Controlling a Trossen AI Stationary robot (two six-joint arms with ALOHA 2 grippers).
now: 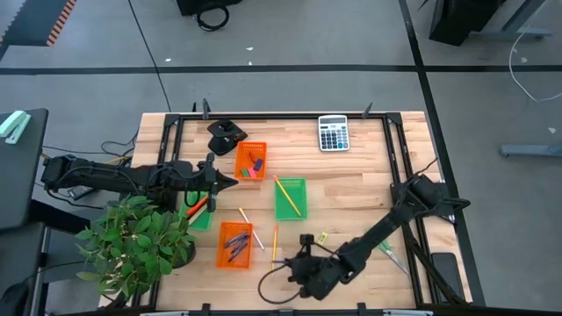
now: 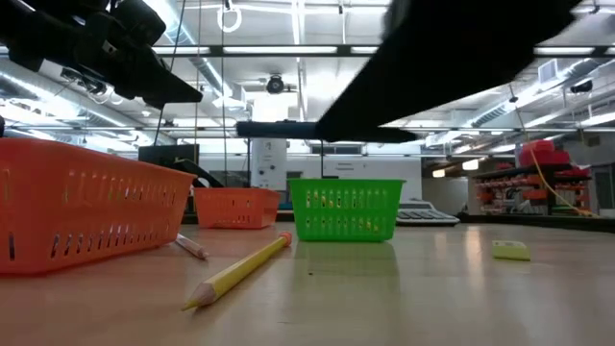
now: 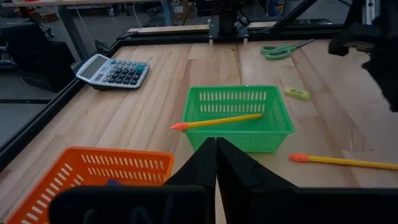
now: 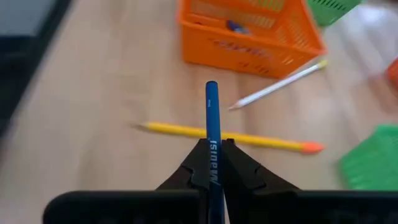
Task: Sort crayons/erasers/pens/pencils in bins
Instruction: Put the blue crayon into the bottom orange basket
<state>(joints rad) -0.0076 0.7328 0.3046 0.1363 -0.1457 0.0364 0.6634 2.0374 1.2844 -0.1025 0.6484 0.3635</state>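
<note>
Blue pen (image 4: 212,118) pinched in the right gripper (image 4: 212,163), orange bin (image 4: 249,34) ahead.
Fingers are clamped on the pen's lower shaft, its long axis pointing straight out from them toward that bin, where dark pens already lie. A yellow pencil (image 4: 227,136) lies crosswise on the table beneath. The right arm is nearer this bin; the left gripper (image 3: 216,163), fingers pressed together and empty, hangs near the farther orange bin (image 1: 251,161).
</note>
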